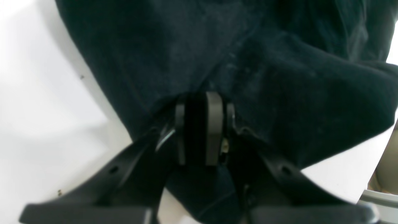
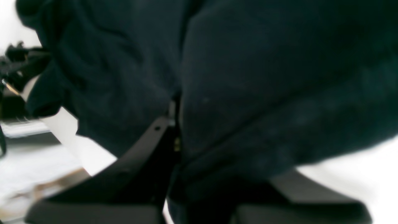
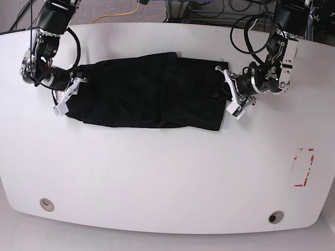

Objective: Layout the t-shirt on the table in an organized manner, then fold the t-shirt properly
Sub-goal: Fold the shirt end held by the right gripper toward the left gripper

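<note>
My left fingers [image 1: 202, 130], at mid-frame, pinch the black t-shirt [image 3: 146, 97] shut. My right fingers [image 2: 177, 124] clamp its other end above the bench [image 3: 167, 178].

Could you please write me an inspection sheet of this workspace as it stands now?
Surface: white table, glossy, with two grommets and a red tape outline near one end.
Job's things: black t-shirt lies spread across the far half, wrinkled, not yet folded.
Clutter: nothing seen.
Claws: left claw shut on the t-shirt edge; right claw at the opposite end, shut on the t-shirt.
Cables: black cables loop along both arms; a yellow cable lies beyond the far edge.
Surroundings: floor and more wiring behind the table; little else visible.
</note>
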